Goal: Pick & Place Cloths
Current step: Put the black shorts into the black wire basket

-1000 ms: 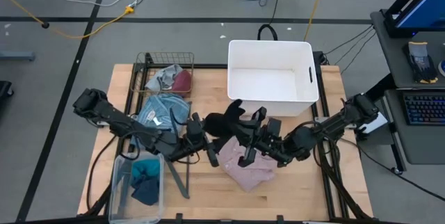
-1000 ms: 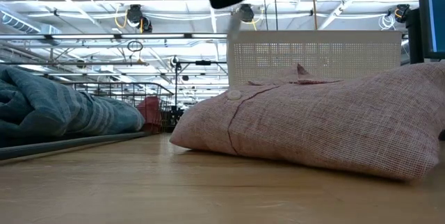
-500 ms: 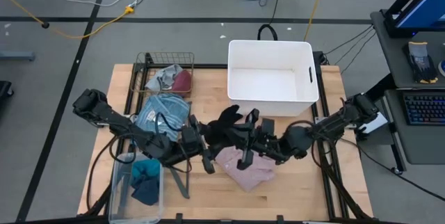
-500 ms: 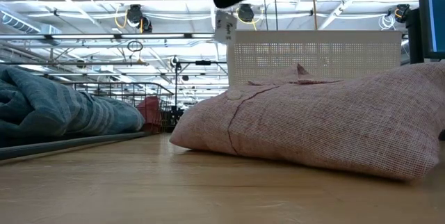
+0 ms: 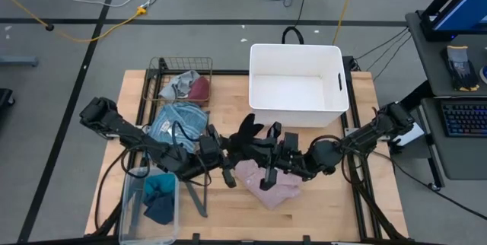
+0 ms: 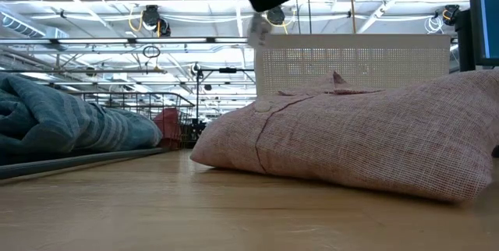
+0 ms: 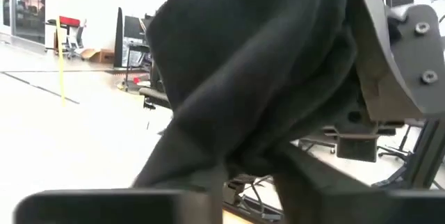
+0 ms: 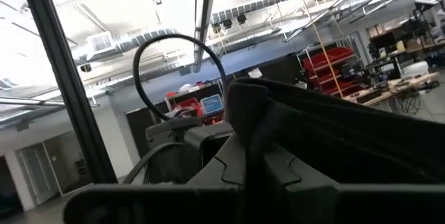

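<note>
Hanging above the middle of the worktop (image 5: 335,214), a black piece (image 5: 247,135) is stretched between the two arms, well clear of the wood; the low view shows it dangling at the top edge above the pink shirt (image 6: 351,138). The left gripper (image 5: 221,156) and the right gripper (image 5: 270,154) face each other over the centre, the black fabric draped across both. In the left wrist view the dark cloth fills the space ahead and lies against the other arm's grey metal bracket (image 7: 403,57). The left jaws are closing on the fabric, and the right jaws are shut. The pink shirt lies flat on the worktop under and just in front of the right gripper. A blue striped top (image 5: 176,122) sits bunched beside the left arm. Grey-blue and maroon pieces rest in the wire basket (image 5: 160,74), teal and navy pieces in a clear bin (image 5: 129,207). The white tub (image 5: 262,55) stands behind the arms.
</note>
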You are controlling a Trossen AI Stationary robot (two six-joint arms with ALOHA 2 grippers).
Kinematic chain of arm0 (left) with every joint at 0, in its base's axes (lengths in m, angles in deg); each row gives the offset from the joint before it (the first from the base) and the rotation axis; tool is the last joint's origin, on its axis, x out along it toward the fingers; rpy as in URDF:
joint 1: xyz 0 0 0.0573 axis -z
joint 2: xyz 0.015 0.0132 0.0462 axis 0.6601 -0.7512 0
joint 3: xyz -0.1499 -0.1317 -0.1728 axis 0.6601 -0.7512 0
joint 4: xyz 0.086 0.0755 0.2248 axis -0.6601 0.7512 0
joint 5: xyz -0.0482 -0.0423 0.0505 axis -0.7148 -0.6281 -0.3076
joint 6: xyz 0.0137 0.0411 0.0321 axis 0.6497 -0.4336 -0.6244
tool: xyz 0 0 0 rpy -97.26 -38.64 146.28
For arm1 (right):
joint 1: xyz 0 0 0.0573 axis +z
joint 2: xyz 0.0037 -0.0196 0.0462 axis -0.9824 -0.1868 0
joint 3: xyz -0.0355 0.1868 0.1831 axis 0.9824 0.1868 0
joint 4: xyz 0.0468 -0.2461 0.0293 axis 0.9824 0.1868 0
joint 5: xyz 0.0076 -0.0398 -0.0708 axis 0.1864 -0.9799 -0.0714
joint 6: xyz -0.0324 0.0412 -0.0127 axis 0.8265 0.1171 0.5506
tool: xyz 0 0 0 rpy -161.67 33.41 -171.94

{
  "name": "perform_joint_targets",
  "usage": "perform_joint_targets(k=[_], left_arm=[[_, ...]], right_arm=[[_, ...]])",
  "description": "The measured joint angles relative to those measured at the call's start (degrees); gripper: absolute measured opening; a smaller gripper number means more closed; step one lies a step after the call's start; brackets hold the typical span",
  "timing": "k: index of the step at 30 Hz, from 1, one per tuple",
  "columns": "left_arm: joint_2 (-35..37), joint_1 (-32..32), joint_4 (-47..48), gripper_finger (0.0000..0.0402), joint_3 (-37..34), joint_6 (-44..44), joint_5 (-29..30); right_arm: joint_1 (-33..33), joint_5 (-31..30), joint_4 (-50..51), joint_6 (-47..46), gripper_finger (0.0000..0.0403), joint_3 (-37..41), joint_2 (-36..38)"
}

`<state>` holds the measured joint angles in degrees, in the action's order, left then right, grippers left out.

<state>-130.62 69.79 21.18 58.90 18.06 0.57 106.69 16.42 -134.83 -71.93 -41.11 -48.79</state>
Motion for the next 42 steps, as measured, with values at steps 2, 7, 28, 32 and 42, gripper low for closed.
perform_joint_targets(k=[2, 7, 28, 32, 42], left_arm=[[0.0, 0.0, 0.0, 0.0050, 0.0, -0.1, 0.0], [0.0, 0.6, 0.0, 0.0012, 0.0, -0.3, -1.5], [7.3, 14.1, 20.0, 0.0001, 6.5, 11.4, -7.2], [11.1, 14.4, 29.4, 0.0001, 8.2, 19.2, -12.6], [18.6, 14.4, 31.4, 0.0001, 8.2, 23.8, -39.9]], right_arm=[[0.0, -0.1, 0.6, -0.4, 0.0000, 0.0, 0.0], [0.0, -0.2, 1.4, 0.4, 0.0003, 0.0, 0.0], [1.1, -0.6, 1.4, 19.1, 0.0093, 0.1, 4.7], [1.6, -0.6, 4.2, 21.0, 0.0110, 0.1, 5.7], [4.6, -4.2, 17.4, 21.1, 0.0118, 0.1, 9.8]])
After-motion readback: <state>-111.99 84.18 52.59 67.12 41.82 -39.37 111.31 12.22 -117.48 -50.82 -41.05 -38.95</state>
